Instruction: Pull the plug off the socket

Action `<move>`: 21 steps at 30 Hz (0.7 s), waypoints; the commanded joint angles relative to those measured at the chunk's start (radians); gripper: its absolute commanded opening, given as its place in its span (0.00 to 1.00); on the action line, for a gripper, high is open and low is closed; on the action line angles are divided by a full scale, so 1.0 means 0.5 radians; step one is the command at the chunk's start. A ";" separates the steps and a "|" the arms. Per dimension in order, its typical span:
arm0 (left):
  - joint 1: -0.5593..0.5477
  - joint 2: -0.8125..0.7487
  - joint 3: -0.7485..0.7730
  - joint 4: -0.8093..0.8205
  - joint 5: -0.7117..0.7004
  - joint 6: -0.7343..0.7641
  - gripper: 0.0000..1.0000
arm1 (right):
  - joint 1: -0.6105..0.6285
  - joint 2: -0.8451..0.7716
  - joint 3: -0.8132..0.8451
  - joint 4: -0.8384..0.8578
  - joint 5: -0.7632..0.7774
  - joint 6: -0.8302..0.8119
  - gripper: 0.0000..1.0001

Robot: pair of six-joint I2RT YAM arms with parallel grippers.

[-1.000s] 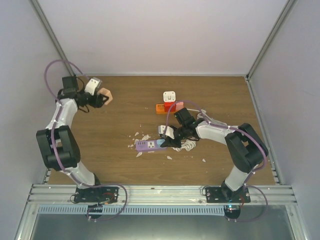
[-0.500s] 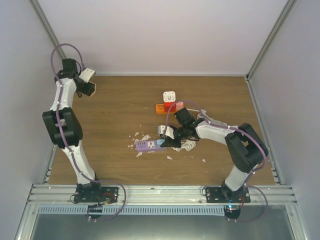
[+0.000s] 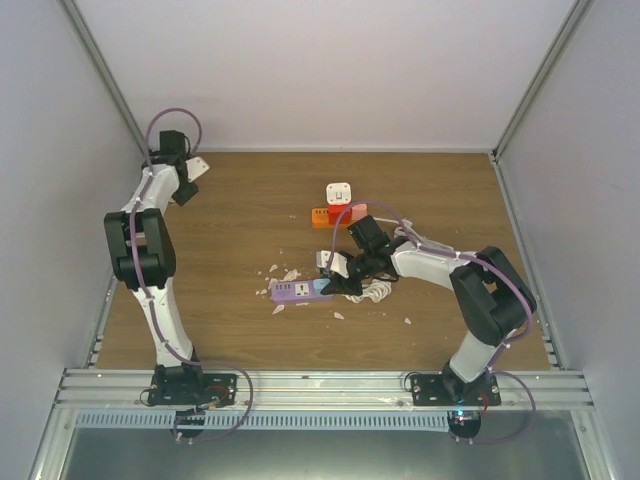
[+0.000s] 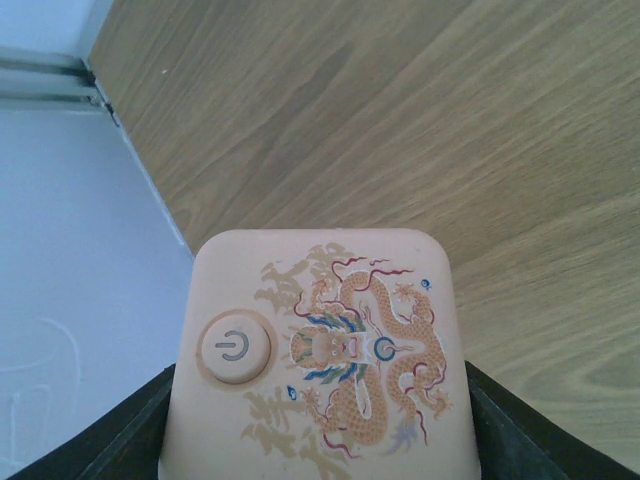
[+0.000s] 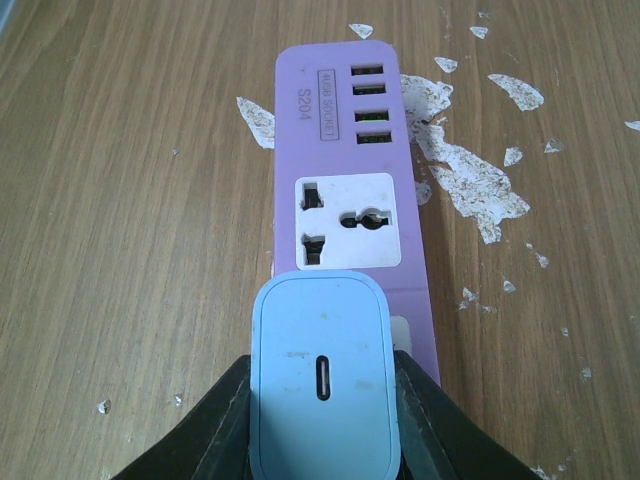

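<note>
The left end effector [image 3: 190,170], pinching the tan cube [image 4: 320,350], has swung back to the far-left corner of the desk [image 3: 240,320], while the right end effector [image 3: 335,272] stays clamped on the light-blue cube [image 5: 323,385] over the purple power strip [image 5: 345,190], so the plug [image 3: 339,191] sits untouched in the socket [image 3: 322,215] at far centre.

Left arm [image 3: 150,225] swung back toward the far-left corner, left claw [image 3: 185,190] carrying the tan cube [image 4: 320,350] along
</note>
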 commanded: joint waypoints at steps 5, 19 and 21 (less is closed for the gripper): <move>-0.156 0.078 -0.078 0.456 -0.390 0.356 0.36 | -0.024 0.060 -0.006 -0.098 0.247 0.006 0.16; -0.212 0.166 -0.314 0.948 -0.661 0.955 0.40 | -0.023 0.070 -0.005 -0.111 0.235 -0.001 0.16; -0.220 0.168 -0.378 1.025 -0.691 1.035 0.41 | -0.022 0.069 -0.006 -0.112 0.232 -0.003 0.16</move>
